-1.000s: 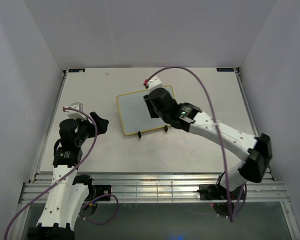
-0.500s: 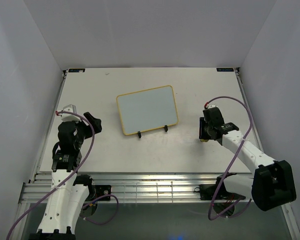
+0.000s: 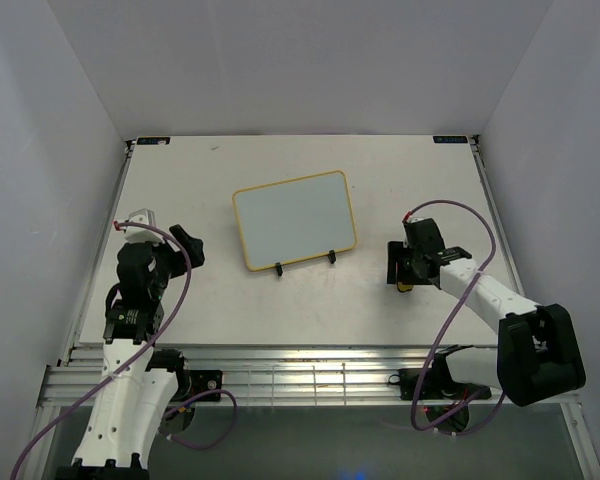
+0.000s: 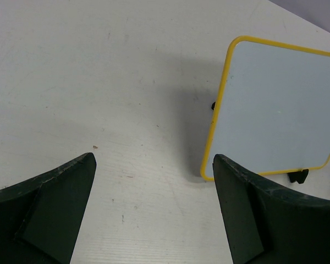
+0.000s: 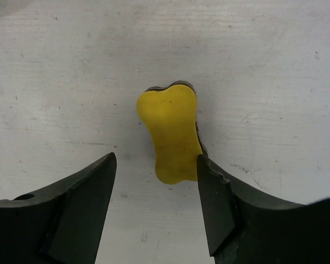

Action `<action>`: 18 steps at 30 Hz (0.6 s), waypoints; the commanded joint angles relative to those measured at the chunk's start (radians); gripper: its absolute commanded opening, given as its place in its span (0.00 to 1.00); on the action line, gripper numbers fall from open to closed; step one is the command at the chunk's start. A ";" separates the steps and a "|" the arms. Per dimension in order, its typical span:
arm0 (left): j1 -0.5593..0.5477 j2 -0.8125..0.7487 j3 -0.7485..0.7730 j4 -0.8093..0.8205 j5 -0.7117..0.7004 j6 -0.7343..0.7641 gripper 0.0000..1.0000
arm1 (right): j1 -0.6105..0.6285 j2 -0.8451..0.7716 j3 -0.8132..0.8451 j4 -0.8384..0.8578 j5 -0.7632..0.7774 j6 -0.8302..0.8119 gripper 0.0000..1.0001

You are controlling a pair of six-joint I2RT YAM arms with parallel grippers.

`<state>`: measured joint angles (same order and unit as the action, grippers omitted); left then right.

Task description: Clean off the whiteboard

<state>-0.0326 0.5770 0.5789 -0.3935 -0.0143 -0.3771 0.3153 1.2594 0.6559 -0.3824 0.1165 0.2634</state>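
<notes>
The whiteboard [image 3: 294, 220] leans on a thin black wire stand [image 3: 278, 269] mid-table; its yellow-rimmed face is blank, also in the left wrist view [image 4: 275, 110]. My right gripper [image 3: 397, 266] hovers low over the table right of the board, open. A small yellow eraser [image 5: 173, 132] lies flat on the table between its fingers, its edge at the right finger with a wide gap to the left one [image 5: 155, 159]. In the top view the eraser [image 3: 405, 286] peeks out under the gripper. My left gripper [image 3: 187, 243] is open and holds nothing, left of the board [image 4: 154, 162].
The stand's black feet [image 4: 301, 176] stick out at the board's lower edge. White walls close in the table on three sides. A metal rail [image 3: 310, 365] runs along the near edge by the arm bases.
My right arm has pulled back from the whiteboard to the table's right side and its jaws have opened, leaving the eraser on the table. The left arm shifted slightly left.
</notes>
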 commanded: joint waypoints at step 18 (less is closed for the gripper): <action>-0.035 -0.240 0.284 -0.236 0.093 0.224 0.98 | -0.002 -0.758 0.315 -0.363 0.151 -0.093 0.90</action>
<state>-0.0467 0.3222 0.7616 -0.5316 0.0647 -0.2516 0.3153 0.5674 0.9092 -0.6800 0.2344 0.2192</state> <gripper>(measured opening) 0.976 0.900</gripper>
